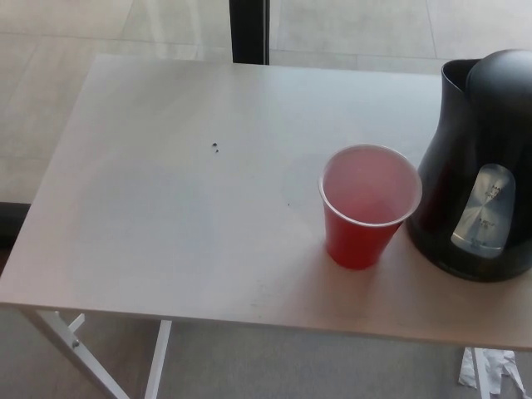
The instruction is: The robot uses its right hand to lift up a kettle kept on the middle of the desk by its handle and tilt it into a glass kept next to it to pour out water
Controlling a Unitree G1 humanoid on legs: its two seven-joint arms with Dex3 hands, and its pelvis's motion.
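Nearest, along the bottom edge: white metal desk legs [62, 345] angling down at lower left, and a crumpled scrap of white paper [492, 370] on the grey floor at lower right. Above these, the pale, matte rectangular desk top [166, 208], running nearly the full width of the head view.

On the desk's near right part, a red plastic cup with a white rim and pinkish inside [368, 206], upright. Whether any liquid sits inside cannot be told. Just beside it to the right, close enough that contact or a gap cannot be settled, a black rounded plastic kettle with a silver water-level window [480, 166], upright on the desk at the right edge, partly cut off by the frame, handle out of sight.

Further back, near mid-desk, a tiny dark speck [216, 148]. Beyond the far edge, a black vertical post [249, 29] against pale floor tiles.

Neither robot hand in sight, so finger spread impossible to tell.
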